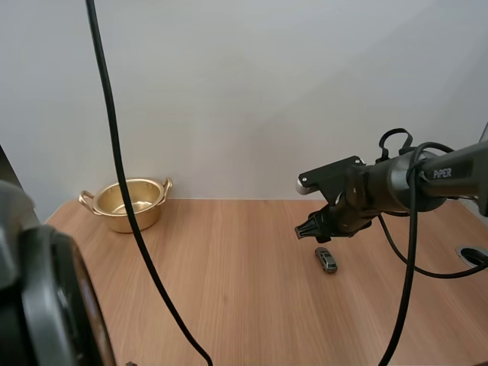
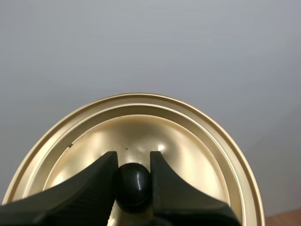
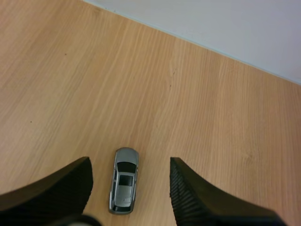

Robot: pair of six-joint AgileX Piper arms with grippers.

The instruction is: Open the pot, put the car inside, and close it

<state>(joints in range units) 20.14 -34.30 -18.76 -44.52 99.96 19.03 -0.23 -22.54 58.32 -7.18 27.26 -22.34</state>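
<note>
Car (image 3: 124,187) lies on the desk (image 3: 211,117), just below your right hand (image 3: 130,165), whose fingers stand wide apart. Your left hand (image 2: 133,160) pinches the black knob (image 2: 133,186) of the gold lid (image 2: 136,132). The pot (image 1: 133,219) stands open, well apart from the car.

Open gold pot (image 1: 149,216) back left — grey car (image 1: 325,259) upright, well apart

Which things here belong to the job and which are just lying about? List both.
Job in hand:
gold pot, open
lid, held by its knob in the left gripper
grey toy car
right gripper, open above the car

Lying about:
nothing loose; there is just the wooden table
</note>
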